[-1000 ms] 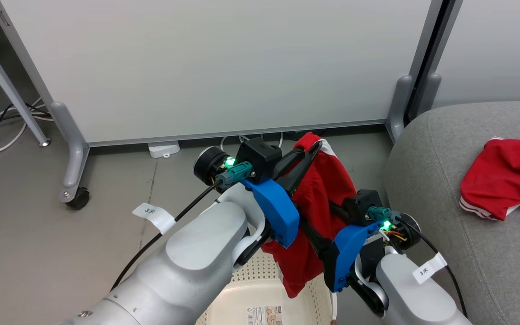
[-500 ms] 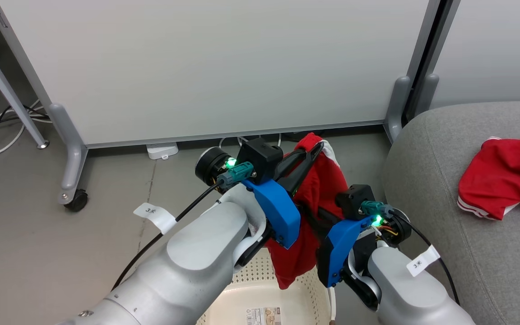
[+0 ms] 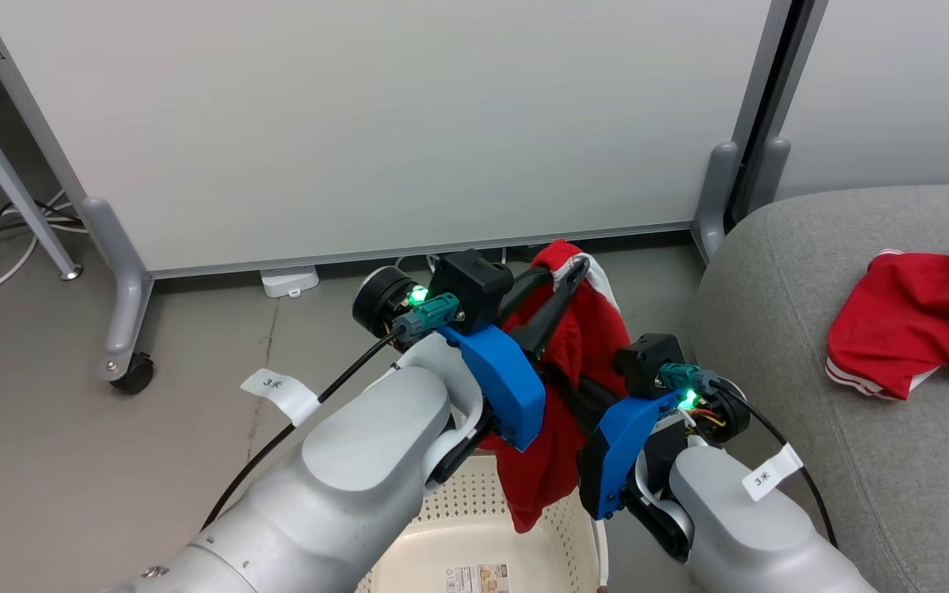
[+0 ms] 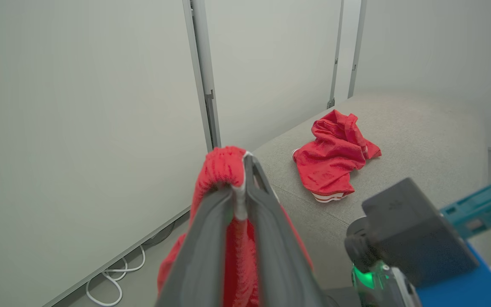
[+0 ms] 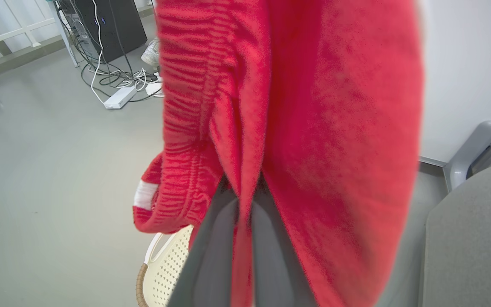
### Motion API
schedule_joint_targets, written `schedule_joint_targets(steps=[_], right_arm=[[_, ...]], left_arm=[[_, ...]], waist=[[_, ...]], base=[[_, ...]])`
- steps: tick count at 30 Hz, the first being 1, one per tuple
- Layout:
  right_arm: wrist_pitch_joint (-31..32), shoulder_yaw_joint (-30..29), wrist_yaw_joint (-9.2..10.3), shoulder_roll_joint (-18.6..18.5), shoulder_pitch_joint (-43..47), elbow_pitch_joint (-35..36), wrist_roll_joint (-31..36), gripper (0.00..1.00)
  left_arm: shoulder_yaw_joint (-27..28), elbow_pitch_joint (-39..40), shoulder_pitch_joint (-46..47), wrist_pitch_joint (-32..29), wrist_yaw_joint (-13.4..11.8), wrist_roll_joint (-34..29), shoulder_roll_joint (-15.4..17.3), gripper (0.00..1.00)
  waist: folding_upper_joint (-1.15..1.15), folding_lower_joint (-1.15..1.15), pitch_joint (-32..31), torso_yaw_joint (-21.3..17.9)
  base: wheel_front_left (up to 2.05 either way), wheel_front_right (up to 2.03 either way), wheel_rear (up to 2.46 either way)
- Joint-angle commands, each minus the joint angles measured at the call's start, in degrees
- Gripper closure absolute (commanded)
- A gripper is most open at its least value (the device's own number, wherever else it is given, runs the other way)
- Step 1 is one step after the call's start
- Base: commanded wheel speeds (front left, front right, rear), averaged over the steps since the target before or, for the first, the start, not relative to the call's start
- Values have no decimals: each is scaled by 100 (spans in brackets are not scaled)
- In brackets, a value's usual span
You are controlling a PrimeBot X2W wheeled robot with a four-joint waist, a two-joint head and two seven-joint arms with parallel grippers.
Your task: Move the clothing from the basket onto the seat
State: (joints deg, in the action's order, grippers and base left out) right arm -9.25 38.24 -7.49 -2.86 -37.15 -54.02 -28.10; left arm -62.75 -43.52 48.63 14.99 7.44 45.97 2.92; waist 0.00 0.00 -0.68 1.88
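Passing the held garment (image 3: 586, 346) from the left hand to the right looks like the step in hand. The left hand (image 3: 571, 272) is just starting to open on the garment's top fold, with white trim caught between its fingers. The right hand (image 5: 241, 200) pinches a lower fold of the same piece. The cloth's tail hangs over the basket (image 3: 458, 502), which sits near, under both arms; whether it touches the wall I cannot tell.

To do this well, keep the right hand shut on the cloth while the left lets go. Then raise the garment until the tail is clear of the rim, and swing it right to the seat. Lower it over bare cushion just beside the second garment (image 3: 911, 329), which lies crumpled on the seat at far right, and only then spread the right hand's fingers.

The fabric is bright red, soft and limp, and it folds under its own weight. A white band shows at 1 cuff-like end. The basket is stiff cream plastic pierced with rows of small holes, with a brown woven-look handle grip. The seat is light grey woven upholstery with a rounded edge and a stitched seam.
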Motion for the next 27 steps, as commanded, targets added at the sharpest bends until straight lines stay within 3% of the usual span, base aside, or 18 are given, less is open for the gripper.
schedule_joint_targets(steps=[1, 13, 20, 27], right_arm=[[-52, 31, -1, -5, -92, -42, -63, 100], [-266, 117, -1, -5, -245, -243, -215, 100], [-468, -163, -1, -5, -390, -381, -236, 100], [-580, -588, -2, -5, -511, -429, -59, 100]], left_arm=[[33, -18, 84, 29, 1, -29, -3, 0], [2, -76, -71, 29, 1, -90, -2, 0], [19, 3, -310, 29, 1, -59, 61, 0], [308, 434, -802, 28, 1, -126, 339, 0]], waist=[[0, 0, -4, -3], [0, 0, -43, -38], [0, 0, -59, -58], [0, 0, -63, -118]], base=[[0, 0, 0], [0, 0, 0], [0, 0, 0], [0, 0, 0]])
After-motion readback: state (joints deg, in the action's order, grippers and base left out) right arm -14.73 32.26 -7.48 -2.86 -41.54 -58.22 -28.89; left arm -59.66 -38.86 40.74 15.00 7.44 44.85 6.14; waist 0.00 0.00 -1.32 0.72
